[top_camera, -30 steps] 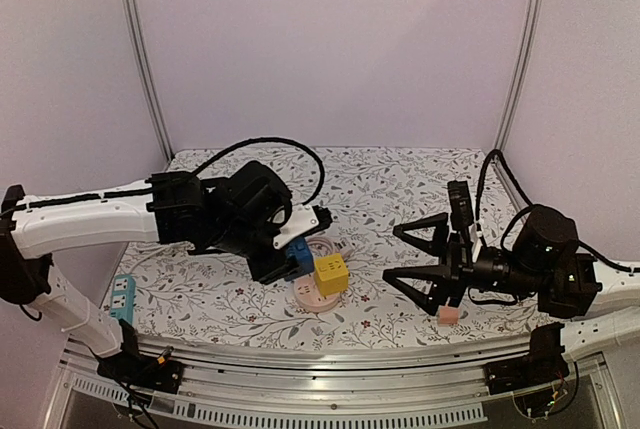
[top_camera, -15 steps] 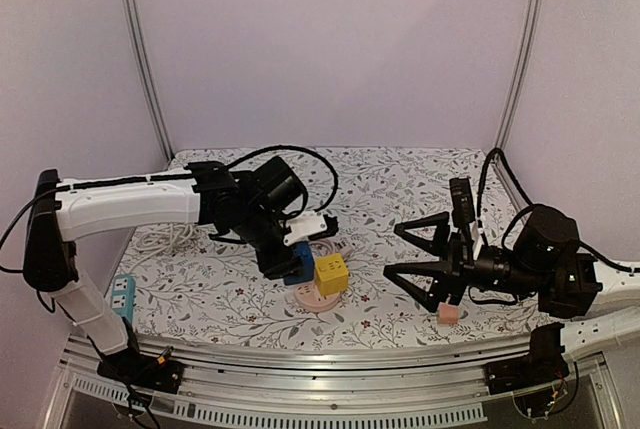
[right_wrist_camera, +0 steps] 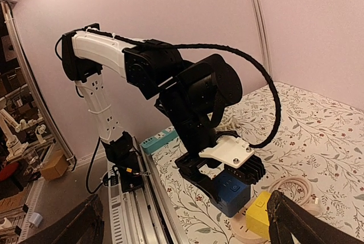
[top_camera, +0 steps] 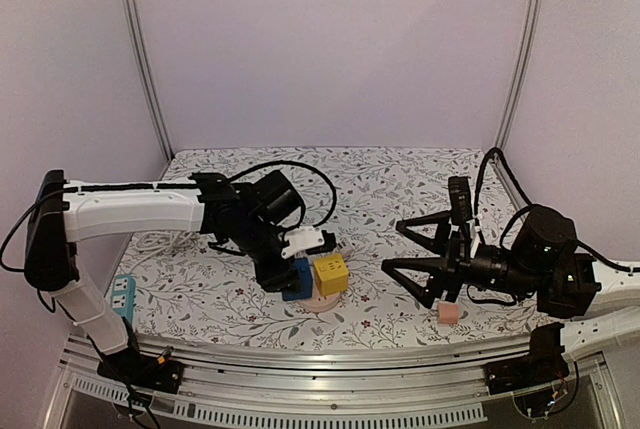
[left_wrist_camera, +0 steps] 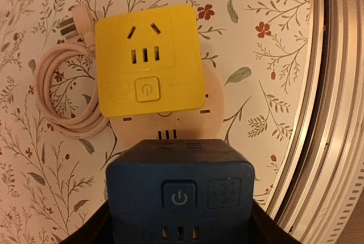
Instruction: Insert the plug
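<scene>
My left gripper [top_camera: 293, 279] is shut on a blue cube plug [top_camera: 298, 277], one dark finger on each side of it. In the left wrist view the blue cube [left_wrist_camera: 179, 190] sits at the near edge of a pale round socket base [left_wrist_camera: 165, 130]. A yellow cube [left_wrist_camera: 148, 62] stands on that base just beyond it. The right wrist view shows the blue cube [right_wrist_camera: 230, 190] low beside the yellow cube [right_wrist_camera: 259, 215]. I cannot tell whether the blue cube's prongs are in the base. My right gripper [top_camera: 392, 249] is open and empty, to the right of the base.
A coiled pale cable [left_wrist_camera: 62, 99] with its plug [left_wrist_camera: 77, 22] lies beside the base. A small pink cube [top_camera: 449, 314] lies under the right gripper. A teal power strip [top_camera: 122, 297] lies at the table's left edge. The metal rail [top_camera: 330, 374] runs along the front.
My left gripper has come down with the blue cube, which now sits low against the yellow cube over the round base. The right arm has barely moved.
</scene>
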Robot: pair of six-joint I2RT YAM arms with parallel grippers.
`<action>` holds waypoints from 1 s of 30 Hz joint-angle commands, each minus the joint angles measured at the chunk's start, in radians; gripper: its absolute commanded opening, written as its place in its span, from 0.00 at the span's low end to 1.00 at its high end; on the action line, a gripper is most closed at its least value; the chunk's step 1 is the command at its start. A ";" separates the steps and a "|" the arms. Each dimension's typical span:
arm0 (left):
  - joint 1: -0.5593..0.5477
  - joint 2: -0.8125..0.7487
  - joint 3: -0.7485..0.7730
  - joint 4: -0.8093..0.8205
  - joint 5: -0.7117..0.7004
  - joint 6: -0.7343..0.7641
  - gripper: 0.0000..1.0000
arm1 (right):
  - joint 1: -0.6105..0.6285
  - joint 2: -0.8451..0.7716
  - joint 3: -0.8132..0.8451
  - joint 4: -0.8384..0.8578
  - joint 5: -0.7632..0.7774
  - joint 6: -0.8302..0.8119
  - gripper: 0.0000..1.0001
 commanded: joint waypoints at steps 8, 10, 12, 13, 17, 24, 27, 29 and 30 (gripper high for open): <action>0.016 -0.001 -0.021 0.091 0.011 -0.012 0.00 | 0.007 0.012 -0.005 -0.009 0.024 -0.015 0.99; 0.016 0.006 -0.020 0.093 0.006 -0.009 0.00 | 0.006 0.014 -0.004 -0.009 0.021 -0.015 0.99; 0.016 0.013 -0.019 0.094 0.003 -0.009 0.00 | 0.006 0.014 -0.004 -0.009 0.020 -0.016 0.99; 0.016 0.018 -0.020 0.099 0.000 -0.009 0.00 | 0.006 0.015 -0.004 -0.009 0.021 -0.016 0.99; 0.016 0.043 -0.014 0.096 0.001 -0.009 0.00 | 0.007 0.020 -0.003 -0.007 0.023 -0.017 0.99; 0.018 0.065 0.000 0.083 -0.005 -0.003 0.00 | 0.007 0.032 0.000 -0.007 0.019 -0.020 0.99; 0.019 0.072 0.000 0.082 -0.007 0.001 0.00 | 0.006 0.034 0.000 -0.006 0.018 -0.020 0.99; 0.019 0.077 0.002 0.082 -0.001 0.001 0.00 | 0.007 0.034 0.000 -0.005 0.017 -0.021 0.99; 0.019 0.080 0.004 0.080 -0.001 0.002 0.00 | 0.006 0.034 0.000 -0.004 0.016 -0.022 0.99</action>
